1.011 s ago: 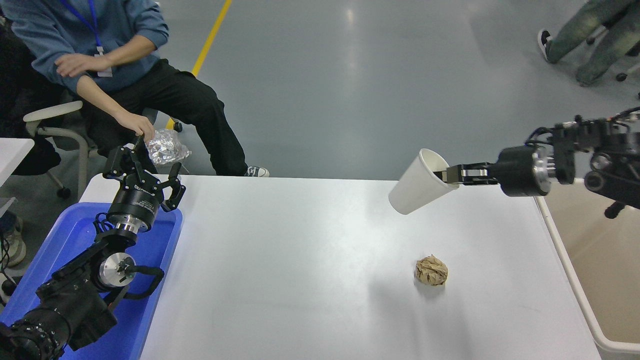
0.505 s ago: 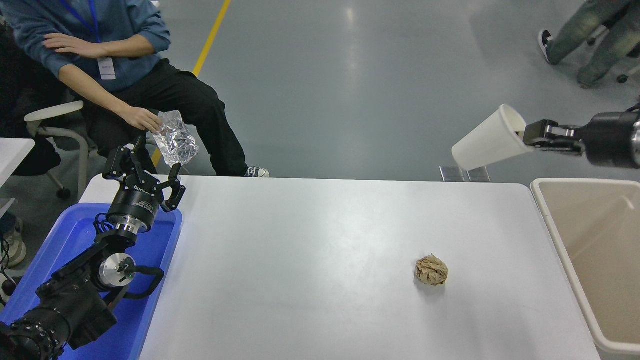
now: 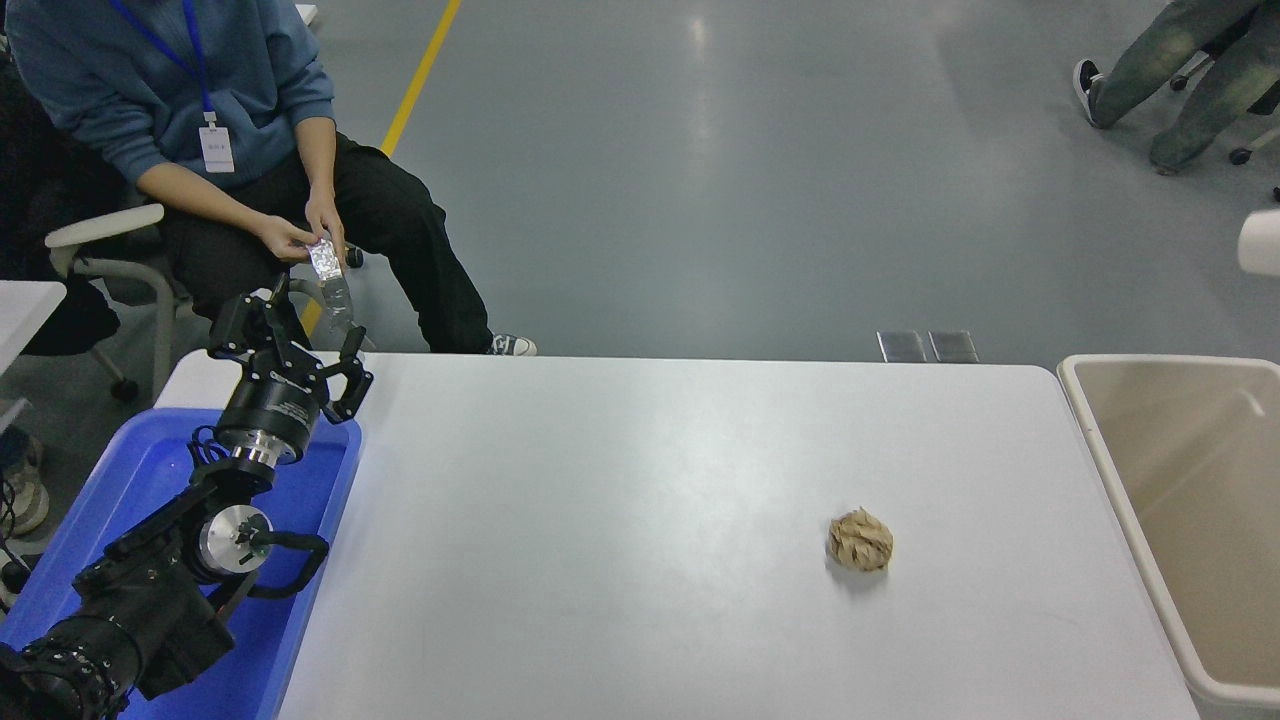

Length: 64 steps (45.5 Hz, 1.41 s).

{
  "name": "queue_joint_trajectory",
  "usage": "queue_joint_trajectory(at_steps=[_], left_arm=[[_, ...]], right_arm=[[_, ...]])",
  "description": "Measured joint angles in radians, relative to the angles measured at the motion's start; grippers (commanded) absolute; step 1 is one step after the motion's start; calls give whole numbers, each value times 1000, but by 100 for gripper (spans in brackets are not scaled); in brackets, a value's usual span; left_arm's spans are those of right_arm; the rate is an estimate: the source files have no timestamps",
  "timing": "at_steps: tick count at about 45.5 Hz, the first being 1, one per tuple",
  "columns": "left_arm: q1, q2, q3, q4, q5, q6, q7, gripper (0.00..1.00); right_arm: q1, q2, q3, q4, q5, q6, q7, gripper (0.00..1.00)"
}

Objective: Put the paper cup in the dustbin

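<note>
Only the base end of the white paper cup [image 3: 1262, 242] shows, at the right edge of the head view, in the air above the far end of the beige dustbin [image 3: 1090, 420]. The dustbin stands against the table's right side and its inside looks bare. My right gripper is out of view past the right edge, so what holds the cup is hidden. My left gripper [image 3: 292, 335] is parked open over the blue tray at the lower left.
A brown crumpled paper ball [image 3: 860, 540] lies on the white table [image 3: 620, 520], right of centre. A flat blue tray [image 3: 140, 480] sits at the left under my left arm. A seated person at the far left holds a crinkled foil wrapper [image 3: 325, 262].
The cup and my right gripper moved right and up, from over the table's far right edge to past the picture's edge above the dustbin. The person drew the foil wrapper into both hands.
</note>
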Motion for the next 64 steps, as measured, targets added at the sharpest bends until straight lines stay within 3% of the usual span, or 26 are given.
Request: queue_joint_trajectory(at_steps=[9, 20, 35, 60, 64], left_arm=[[0, 0, 0, 0, 0, 0, 0, 100], [0, 0, 0, 0, 0, 0, 0, 100], [0, 0, 0, 0, 0, 2, 0, 100], [0, 0, 0, 0, 0, 2, 0, 100], [0, 0, 0, 0, 0, 2, 0, 100]], right_arm=[[-146, 123, 159, -144, 175, -127, -199, 0], [-241, 274, 283, -269, 246, -286, -315, 0], [-314, 412, 369, -318, 273, -452, -356, 0], [-357, 493, 422, -331, 280, -505, -361, 0], [-359, 502, 425, -333, 280, -508, -360, 50]])
